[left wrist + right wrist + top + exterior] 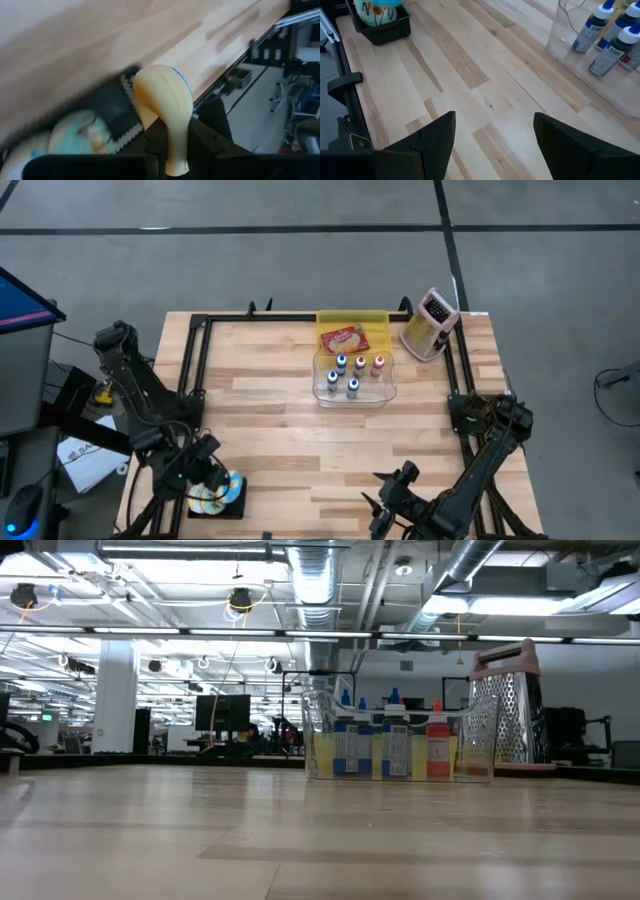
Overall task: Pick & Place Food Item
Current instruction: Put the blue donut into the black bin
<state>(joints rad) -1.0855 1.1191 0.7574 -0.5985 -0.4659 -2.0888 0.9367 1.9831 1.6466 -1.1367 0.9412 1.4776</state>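
1. The table (300, 450) is pale wood planks with a dark frame along its edges; both arms work over its near edge, the left at the near left corner and the right at the near right.
2. A clear bin (354, 380) sits toward the far side, well away from both sets of jaws. It holds five small bottles (352, 387) standing upright with blue and red caps.
3. A yellow bin (352, 332) touches the clear bin on its far side and holds a red and yellow packet (343, 339).
4. A metal grater (430, 324) with pink trim stands just beside the yellow bin, at the far right corner.
5. A small black tray (218, 498) lies directly under the left jaws and holds pale blue and yellow round items, too blurred to name.
6. The left gripper (170, 150) slants down over that tray, jaws clenched on a yellow banana-like food piece (167, 110) that sticks out past the fingertips, above the tray.
7. The right gripper (495, 135) slants down over bare boards, jaws spread wide with nothing between them; the clear bin lies ahead of it, and the tray farther off.
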